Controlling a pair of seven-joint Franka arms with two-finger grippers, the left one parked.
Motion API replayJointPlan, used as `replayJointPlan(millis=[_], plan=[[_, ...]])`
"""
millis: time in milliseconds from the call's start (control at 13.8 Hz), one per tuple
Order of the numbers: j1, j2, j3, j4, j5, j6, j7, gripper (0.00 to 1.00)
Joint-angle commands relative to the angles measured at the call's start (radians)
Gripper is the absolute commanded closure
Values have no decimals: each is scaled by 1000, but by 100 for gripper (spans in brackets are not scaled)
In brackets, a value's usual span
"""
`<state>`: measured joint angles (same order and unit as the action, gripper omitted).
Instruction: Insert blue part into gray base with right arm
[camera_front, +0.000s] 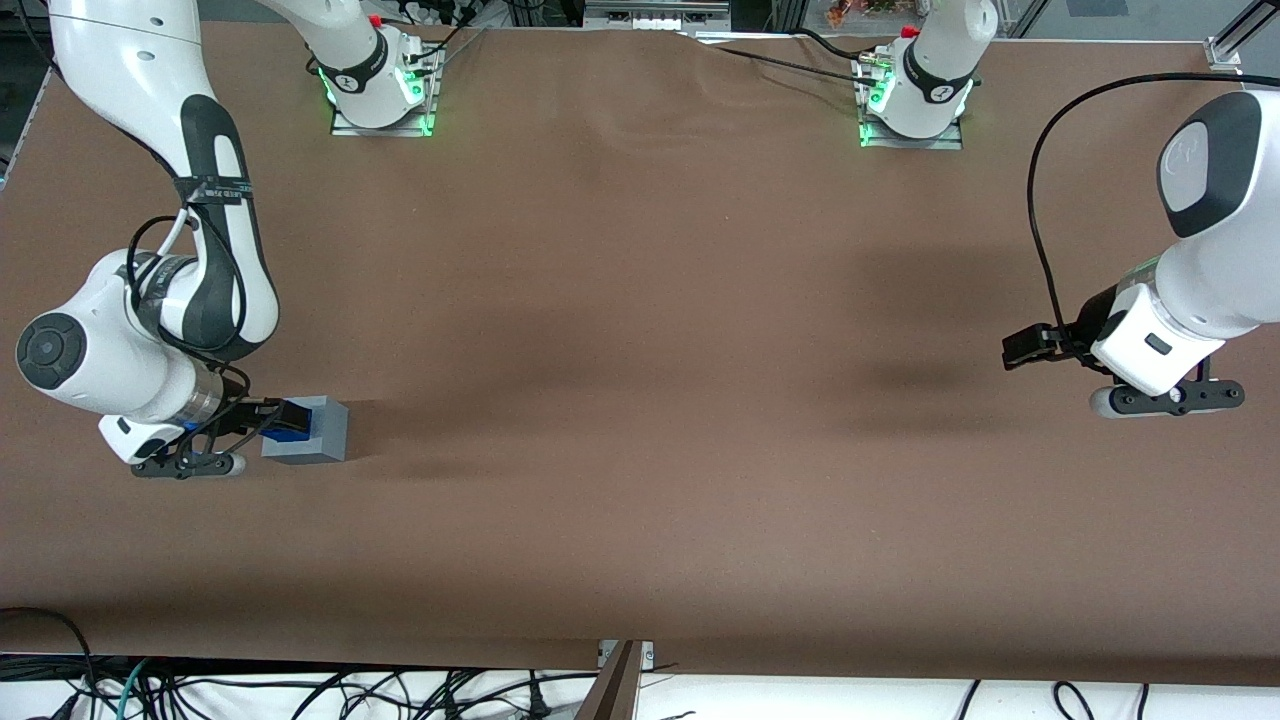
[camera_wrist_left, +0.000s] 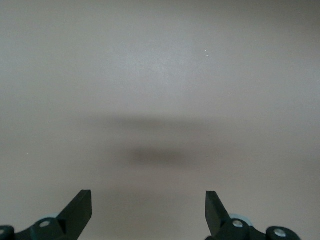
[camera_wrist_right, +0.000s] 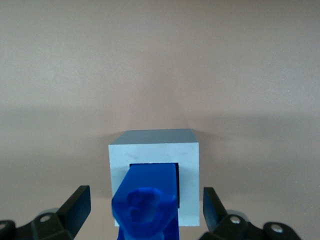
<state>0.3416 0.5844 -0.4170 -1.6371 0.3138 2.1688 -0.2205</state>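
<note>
1. While you are reading the scene outward from the working wrist, you are meeting the gripper (camera_wrist_right: 145, 212) first. Its two black fingers (camera_wrist_right: 77, 205) are standing spread wide, one on either side of the blue part (camera_wrist_right: 145, 192) and apart from it, so they are pinching nothing.
2. Between those fingers the blue part is standing up out of the gray base (camera_wrist_right: 189, 155), with its lumpy, star-like head pointing toward the wrist camera. Its squared body is reaching down into the recess. You are probably dealing with a light, rigid plastic piece that is neither soft nor fragile. The faceted head is giving poor purchase, so if you are taking hold again, you are better off closing on the flat sides of the body just under the head.
3. The gray base is serving as the container here, and its square recess is holding the blue part and nothing else. A thin dark gap is showing around the body, so the fit is looking loose rather than tight. You cannot tell how deep the part is sitting, and it may be leaning slightly, so any push should be going straight down.
4. Farther out, the base is resting on the brown table (camera_front: 640, 400), toward the working arm's end. Being a small cube, it is likely sliding easily under a sideways nudge from the right arm (camera_front: 150, 340).
</note>
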Motion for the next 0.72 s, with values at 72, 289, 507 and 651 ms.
replayJointPlan(millis=[72,289,507,651], plan=[[0,-70,3,28,8,-114,16,1],[7,-194,-8,37,-27,-278,30,1],[11,-377,10,33,-145,-429,127,1],[11,-469,11,26,-170,-519,141,1]])
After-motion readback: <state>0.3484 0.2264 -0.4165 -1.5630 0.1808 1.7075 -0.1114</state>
